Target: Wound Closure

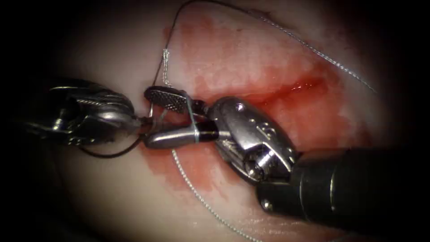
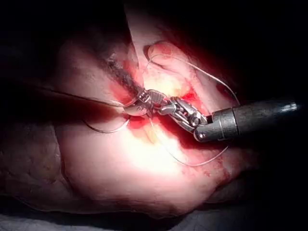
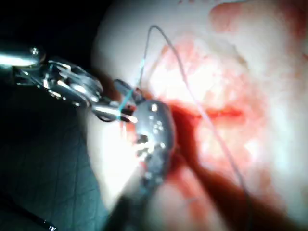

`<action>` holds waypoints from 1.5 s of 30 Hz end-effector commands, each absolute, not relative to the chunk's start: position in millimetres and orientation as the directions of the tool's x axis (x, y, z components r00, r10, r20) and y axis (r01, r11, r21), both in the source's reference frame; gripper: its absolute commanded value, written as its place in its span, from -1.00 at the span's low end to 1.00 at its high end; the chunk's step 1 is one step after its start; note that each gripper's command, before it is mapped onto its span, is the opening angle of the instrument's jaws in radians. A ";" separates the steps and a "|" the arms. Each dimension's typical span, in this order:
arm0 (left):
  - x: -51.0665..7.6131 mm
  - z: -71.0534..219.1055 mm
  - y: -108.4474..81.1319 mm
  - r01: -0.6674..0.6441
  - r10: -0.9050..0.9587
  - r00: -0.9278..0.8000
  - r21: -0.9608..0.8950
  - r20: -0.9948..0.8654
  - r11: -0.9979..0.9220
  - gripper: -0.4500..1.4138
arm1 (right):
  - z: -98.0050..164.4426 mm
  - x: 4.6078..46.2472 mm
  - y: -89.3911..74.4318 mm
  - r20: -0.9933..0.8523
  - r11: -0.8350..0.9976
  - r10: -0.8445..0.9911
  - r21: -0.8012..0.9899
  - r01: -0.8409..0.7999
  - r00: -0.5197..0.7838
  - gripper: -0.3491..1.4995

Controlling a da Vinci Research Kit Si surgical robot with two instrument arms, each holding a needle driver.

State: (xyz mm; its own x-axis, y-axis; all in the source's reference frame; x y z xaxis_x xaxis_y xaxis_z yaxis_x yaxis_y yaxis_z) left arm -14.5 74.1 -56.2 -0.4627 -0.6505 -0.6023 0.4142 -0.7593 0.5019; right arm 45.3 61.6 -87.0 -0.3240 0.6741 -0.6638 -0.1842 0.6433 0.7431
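Observation:
On the tissue [image 1: 112, 201] the cut [image 1: 298, 86] runs as a red line up to the right of both tools. My left tool [image 1: 142, 122] comes in from the left with its jaws shut on the needle [image 1: 112, 154] near one end. The needle's dark curve hangs below that tool, out of the tissue. The right tool [image 1: 147, 117] stands open, and the left tool's tip lies between its two jaws. The thread [image 1: 195, 132] is looped round both jaws of the right tool. In the left wrist view the needle [image 2: 106, 129] arcs beside the meeting tools [image 2: 147, 103].
Red fluid [image 1: 192, 170] stains the tissue round the cut and under the right tool. One strand of thread [image 1: 206, 204] trails down toward the front edge. Another strand [image 1: 313, 49] sweeps over the far side of the tissue to the right.

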 end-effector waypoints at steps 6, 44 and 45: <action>-14.2 -56.0 74.0 0.347 -0.606 -0.479 0.497 -0.635 -0.795 -0.29 | -86.4 43.9 62.6 -0.678 0.625 0.648 0.733 -0.267 -0.346 0.02; -17.8 -62.1 62.1 -0.011 -0.244 -0.748 0.379 -0.618 -0.925 0.17 | -89.0 41.9 62.3 -0.724 0.617 0.621 0.688 -0.382 -0.301 0.23; -18.1 -62.2 61.9 -0.021 -0.231 -0.765 0.382 -0.601 -0.924 0.18 | -89.0 41.9 62.2 -0.724 0.617 0.621 0.688 -0.382 -0.301 0.23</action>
